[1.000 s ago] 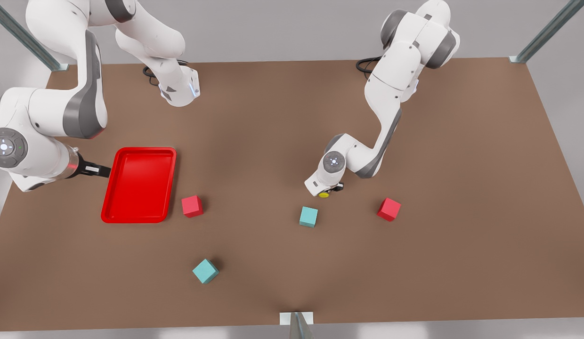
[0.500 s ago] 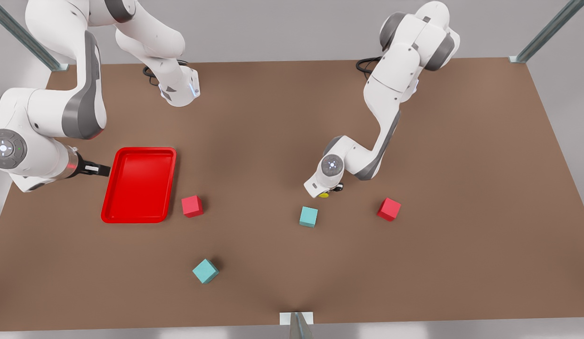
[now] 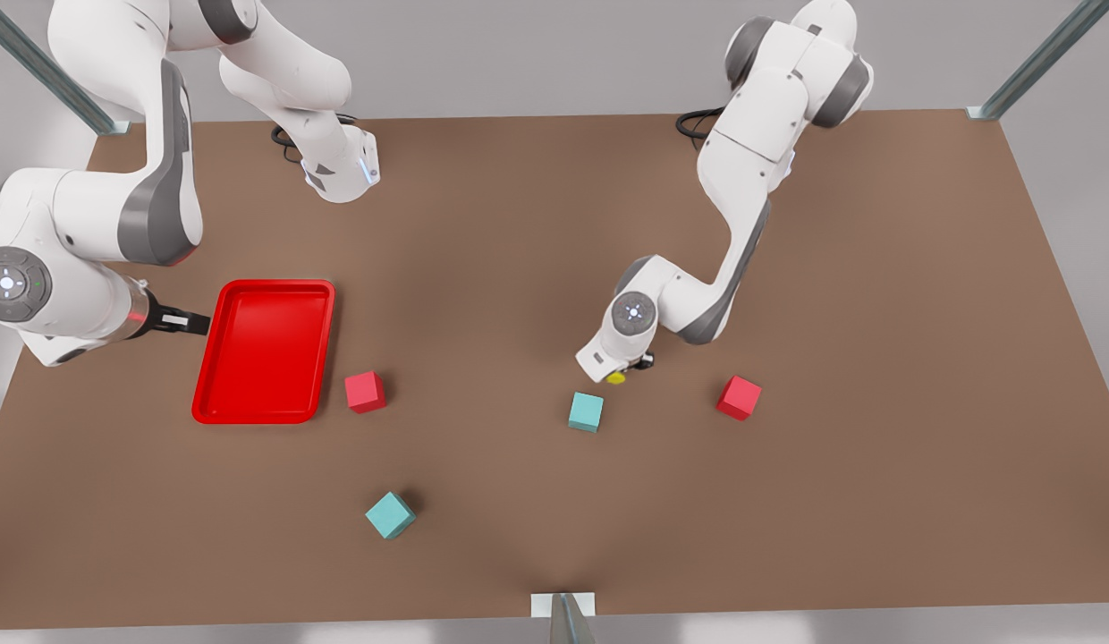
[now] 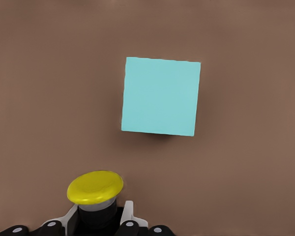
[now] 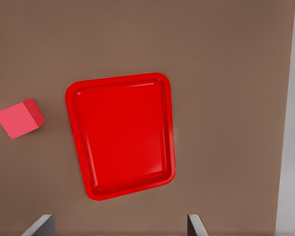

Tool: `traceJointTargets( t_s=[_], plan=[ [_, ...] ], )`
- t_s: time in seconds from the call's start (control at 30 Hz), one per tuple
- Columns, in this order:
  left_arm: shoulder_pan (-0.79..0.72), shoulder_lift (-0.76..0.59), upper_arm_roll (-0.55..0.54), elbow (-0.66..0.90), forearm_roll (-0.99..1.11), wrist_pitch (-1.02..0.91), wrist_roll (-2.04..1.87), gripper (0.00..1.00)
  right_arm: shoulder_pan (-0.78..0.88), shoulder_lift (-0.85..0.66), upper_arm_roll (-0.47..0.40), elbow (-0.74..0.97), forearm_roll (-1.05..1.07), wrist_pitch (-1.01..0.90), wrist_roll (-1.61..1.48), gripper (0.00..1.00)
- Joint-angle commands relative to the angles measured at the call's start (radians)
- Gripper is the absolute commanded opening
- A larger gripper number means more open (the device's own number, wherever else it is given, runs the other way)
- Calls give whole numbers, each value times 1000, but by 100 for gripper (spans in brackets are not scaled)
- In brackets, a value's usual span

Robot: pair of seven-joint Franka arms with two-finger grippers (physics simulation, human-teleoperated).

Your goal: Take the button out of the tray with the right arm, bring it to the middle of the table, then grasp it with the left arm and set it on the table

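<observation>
A matte brown table [image 3: 519, 233] fills the scene, grey wall behind it and metal struts at its corners. Over the last second the left gripper [image 3: 628, 367] has edged down the front view with the button [image 3: 616, 378], whose yellow cap now shows more fully past the wrist and sits closer to the teal cube [image 3: 587, 411]. In the left wrist view the button's dark base sits between the fingers [image 4: 129, 215], which look closed on it; the table lies close beneath. My read is that the pick is done and only the set-down remains — lower, release, and keep clear of that cube. The right gripper [image 3: 181, 323] waits just beside the red tray's [image 3: 213, 358] outer rim, unmoved; its finger tips [image 5: 195, 225] stand wide apart, holding nothing — the tray is empty. A red cube [image 3: 365, 392] lies just beside the tray.
</observation>
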Motion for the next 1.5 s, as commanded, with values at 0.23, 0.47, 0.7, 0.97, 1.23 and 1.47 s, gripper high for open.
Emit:
traceJointTargets(
  t_s=[0.23, 0.47, 0.7, 0.97, 1.23, 1.47],
  plan=[
    [-64, -53, 14, 152, 619, -513, -1886, 45, 0, -1, 0, 2, 0, 0, -6, 100],
    [-151, 10, 13, 157, 852, -647, -2429, 45, 0, 1, 0, 4, -1, 0, -6, 100],
    [-191, 128, 13, 148, 1016, -621, -2578, 45, 1, 2, 0, 4, -1, 1, -5, 100],
    [-188, 255, 14, 148, 1113, -621, -2568, 45, 24, -1, 11, 36, 42, 8, -20, 100],
    [-190, 278, 14, 65, 1246, -632, -2481, 45, 20, 1, 10, 65, 77, 11, -20, 100],
    [-188, 330, 14, 60, 1268, -645, -2426, 45, 4, 1, 3, 81, 74, 64, -23, 100]
  ],
)
